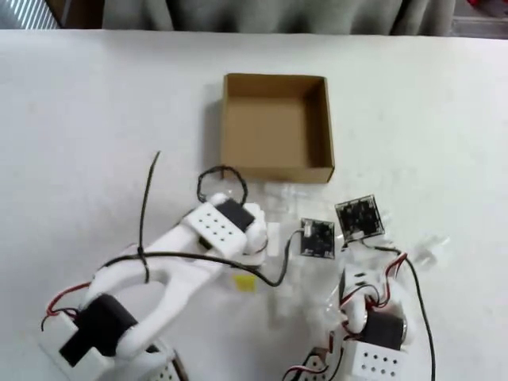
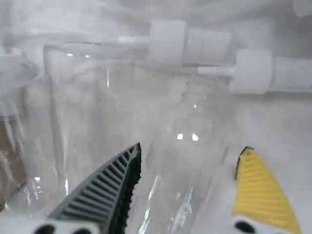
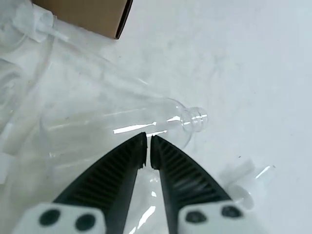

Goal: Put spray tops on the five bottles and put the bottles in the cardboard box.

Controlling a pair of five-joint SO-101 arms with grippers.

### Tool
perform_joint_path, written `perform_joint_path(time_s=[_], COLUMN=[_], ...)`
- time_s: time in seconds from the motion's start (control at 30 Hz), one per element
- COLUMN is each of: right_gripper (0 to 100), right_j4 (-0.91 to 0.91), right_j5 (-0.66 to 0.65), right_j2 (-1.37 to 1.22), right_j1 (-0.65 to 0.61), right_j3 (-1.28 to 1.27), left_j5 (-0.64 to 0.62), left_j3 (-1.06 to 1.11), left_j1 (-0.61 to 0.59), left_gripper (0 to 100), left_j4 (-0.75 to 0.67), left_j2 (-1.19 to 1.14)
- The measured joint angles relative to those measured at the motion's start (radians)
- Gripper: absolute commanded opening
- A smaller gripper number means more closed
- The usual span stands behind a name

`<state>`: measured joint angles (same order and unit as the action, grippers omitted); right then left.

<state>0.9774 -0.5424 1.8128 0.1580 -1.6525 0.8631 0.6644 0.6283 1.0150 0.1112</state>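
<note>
**Opening stage of the task, as I read it from the console.** The cardboard box [image 1: 275, 172] held no bottle that I could see. The uncapped bottle [image 3: 107, 122] lay on its side just beyond the tips of the right pincer [image 3: 148, 140], its bare, open neck turned away from the box corner. I judged the step in hand to be the first grasp of a bottle, before any capping.

**Left pincer** [image 2: 192, 148]. The fingers were spread wide, the black one and the yellow one either side of a clear bottle [image 2: 190, 112] lying under and ahead of the tips. I could not make out any contact. Farther ahead lay the nearer spray top [image 2: 253, 70] and, past it, the farther spray top [image 2: 168, 41], side by side with their tubes pointing the same way.

**Right pincer.** The fingers were pressed together on nothing and hung above the uncapped bottle's body.

**Next move.** I judged that the left fingers had to come down squarely on the bottle's body, since a round, slick wall would likely roll or slip out. The right pincer would have to spread before it could take a top.

**Pose.** The left arm [image 1: 159, 278] stretched forward from its base, its wrist bent down over the bottle cluster just short of the box. The right arm [image 1: 373, 325] sat folded near its base, its wrist pitched down.
</note>
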Motion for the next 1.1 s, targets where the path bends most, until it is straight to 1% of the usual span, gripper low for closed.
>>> perform_joint_path(time_s=[0.23,0.47,0.63,0.83,1.1], right_gripper=[1.7,1.7,1.7,1.7,1.7], right_j4=[0.0,0.0,0.0,0.0,0.0], right_j5=[0.0,0.0,0.0,-0.002,0.0], right_j2=[0.0,0.0,0.0,0.0,0.0], right_j1=[0.0,0.0,-0.002,0.043,0.046], right_j3=[0.0,0.0,0.0,0.0,0.0], left_j5=[0.0,0.063,0.077,0.097,0.123], left_j3=[0.0,0.0,0.0,0.0,0.0], left_j1=[0.0,0.0,0.0,0.014,0.025], left_gripper=[32,32,32,32,32], left_j4=[-0.008,-0.008,-0.008,-0.008,0.015], left_j2=[-0.003,-0.003,-0.003,-0.003,-0.003])
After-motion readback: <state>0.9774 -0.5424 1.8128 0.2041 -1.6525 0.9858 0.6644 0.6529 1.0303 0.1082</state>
